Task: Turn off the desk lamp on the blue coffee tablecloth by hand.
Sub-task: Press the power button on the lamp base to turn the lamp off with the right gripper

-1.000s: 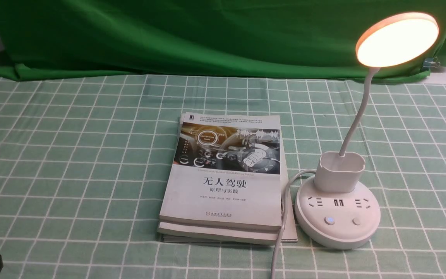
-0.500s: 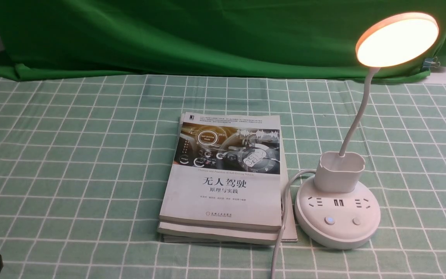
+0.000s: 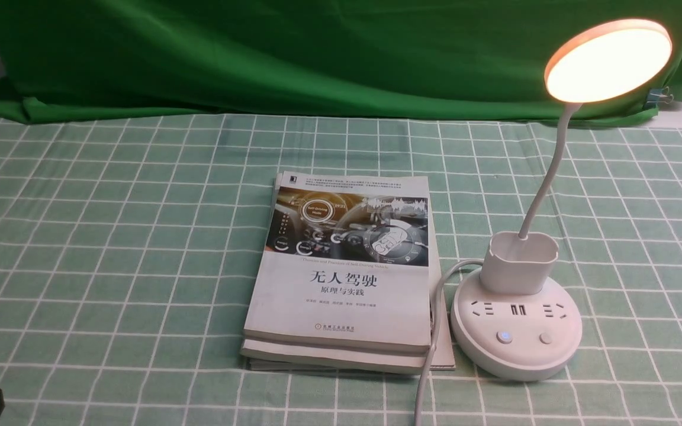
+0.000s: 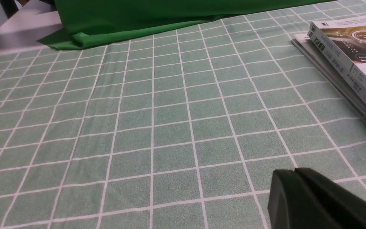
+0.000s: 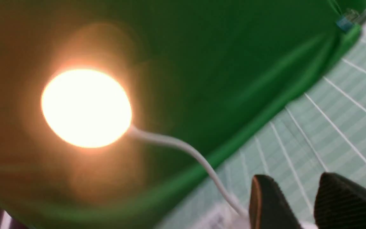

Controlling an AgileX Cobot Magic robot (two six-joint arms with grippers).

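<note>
Desk lamp (image 3: 518,266) is lit and stands on the blue coffee tablecloth (image 3: 110,248), right side, just beside a stack of books (image 3: 344,284). White cable (image 3: 427,378) runs from the base past the books' near right corner. The disc head glows in front of the dark green cloth (image 3: 317,53). Right tool (image 5: 292,183) is partly open with nothing between its fingers, facing the lamp head. Left tool (image 4: 294,173) is narrow, fingers together and empty, low over the tablecloth, left of the books.
</note>
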